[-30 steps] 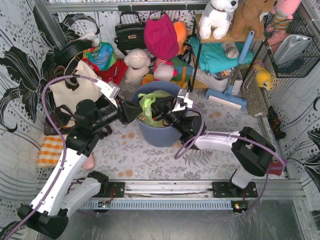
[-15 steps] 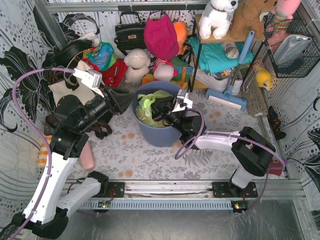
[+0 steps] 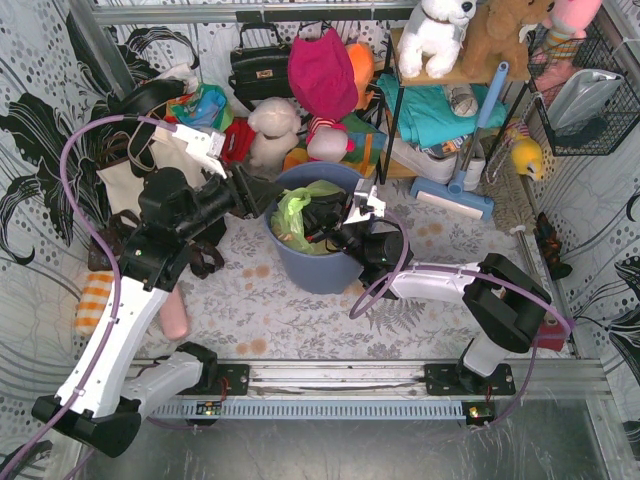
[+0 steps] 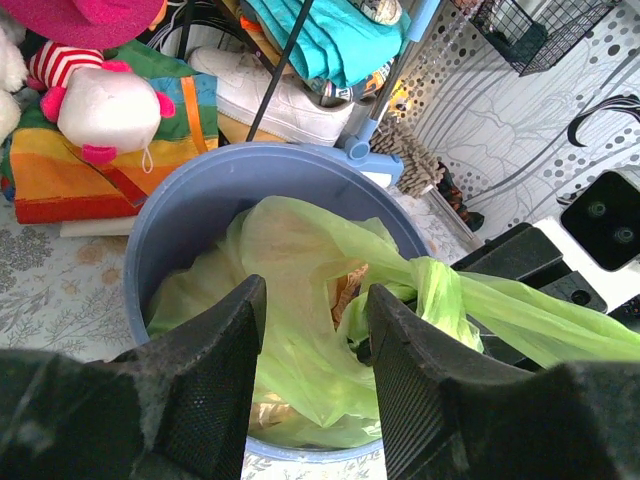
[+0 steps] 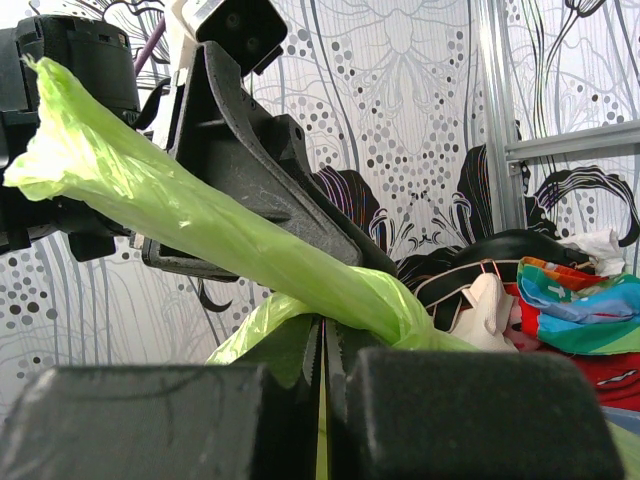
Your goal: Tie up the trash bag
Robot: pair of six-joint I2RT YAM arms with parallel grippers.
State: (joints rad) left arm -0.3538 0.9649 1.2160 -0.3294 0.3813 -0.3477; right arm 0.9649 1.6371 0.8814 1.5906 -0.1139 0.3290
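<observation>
The light-green trash bag (image 3: 296,213) sits in a round blue-grey bin (image 3: 312,268) at the middle of the table, with crumpled tan paper (image 4: 347,288) showing through it in the left wrist view. My left gripper (image 3: 262,193) is open and empty, just left of the bin's rim, pointing at the bag (image 4: 300,330). My right gripper (image 3: 322,226) reaches over the bin and is shut on a twisted strand of the bag (image 5: 250,250), which runs up and to the left in the right wrist view.
A white tote bag (image 3: 150,178), black handbag (image 3: 258,65), plush toys (image 3: 274,128) and a pink cap (image 3: 322,72) crowd the back. A shelf rack (image 3: 450,80) and a blue brush (image 3: 455,195) stand at the right. An orange checked cloth (image 3: 100,300) lies at the left.
My left gripper pulled back from the bin's rim to the left, then swung back toward it, open. The right gripper has kept its hold on the bag strand.
</observation>
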